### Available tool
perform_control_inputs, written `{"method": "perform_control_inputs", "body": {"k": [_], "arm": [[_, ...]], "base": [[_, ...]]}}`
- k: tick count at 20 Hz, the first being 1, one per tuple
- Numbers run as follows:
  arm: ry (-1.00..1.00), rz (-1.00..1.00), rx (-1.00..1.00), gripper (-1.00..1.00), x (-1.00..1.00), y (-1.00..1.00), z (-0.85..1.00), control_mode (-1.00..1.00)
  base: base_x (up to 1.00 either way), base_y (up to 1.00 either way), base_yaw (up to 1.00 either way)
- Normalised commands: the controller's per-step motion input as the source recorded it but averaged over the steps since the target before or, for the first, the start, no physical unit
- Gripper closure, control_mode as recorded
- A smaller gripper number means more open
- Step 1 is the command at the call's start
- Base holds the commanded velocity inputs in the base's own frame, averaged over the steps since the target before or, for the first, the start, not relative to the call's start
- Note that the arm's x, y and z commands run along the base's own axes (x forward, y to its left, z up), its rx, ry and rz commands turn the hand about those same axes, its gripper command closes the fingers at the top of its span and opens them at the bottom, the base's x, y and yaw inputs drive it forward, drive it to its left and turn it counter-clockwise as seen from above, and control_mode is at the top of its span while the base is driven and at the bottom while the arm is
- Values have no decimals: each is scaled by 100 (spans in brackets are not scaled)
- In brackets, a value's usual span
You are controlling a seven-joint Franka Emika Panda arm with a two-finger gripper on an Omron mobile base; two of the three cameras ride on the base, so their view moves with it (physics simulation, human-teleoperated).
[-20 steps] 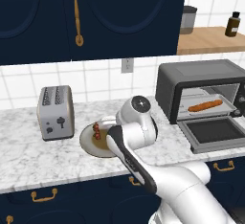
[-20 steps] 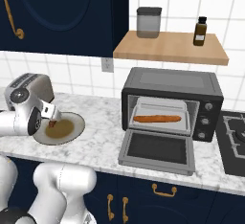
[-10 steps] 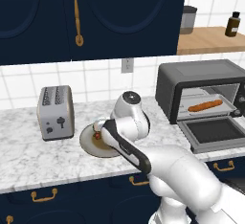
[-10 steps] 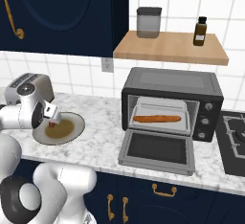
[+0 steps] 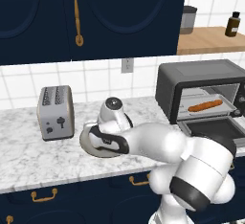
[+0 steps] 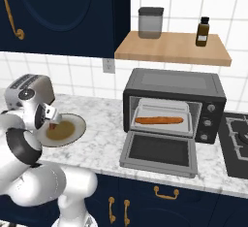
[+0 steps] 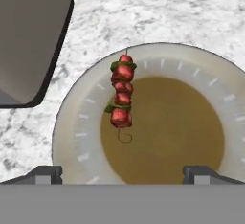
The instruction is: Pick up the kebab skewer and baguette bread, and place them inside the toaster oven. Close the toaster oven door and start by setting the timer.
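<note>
The kebab skewer [image 7: 122,94], a thin stick with red meat chunks, lies on the left part of a round plate [image 7: 191,70] with a brown centre. My gripper [image 7: 123,175] hovers open right above this plate [image 6: 72,136], its fingertips [image 7: 45,173] spread wide with nothing between them. On the rack inside the toaster oven [image 6: 174,83] lies the baguette bread [image 6: 159,121] [image 5: 205,106]. The toaster oven door [image 6: 160,151] hangs open, folded down flat over the counter. My arm hides most of the plate [image 5: 93,149] in the left base view.
A silver two-slot toaster [image 5: 56,112] [image 7: 28,36] stands close to the plate's left. A wooden shelf [image 6: 169,46] above the oven carries a jar and a brown bottle. A stove [image 6: 237,143] lies right of the oven. Dark wall cabinets hang overhead.
My arm has swung left and lower, bringing the hand closer over the plate. The baguette and the open oven door have not moved.
</note>
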Motion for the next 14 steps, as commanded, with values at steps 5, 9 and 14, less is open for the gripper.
{"method": "perform_control_inputs", "body": {"k": [5,9,14], "arm": [[10,0,0,-100,52,3,-25,-100],[9,0,0,-100,47,14,-32,-100],[9,0,0,-100,30,3,-30,-100]], "base": [[0,0,0],[0,0,0],[0,0,0]]}}
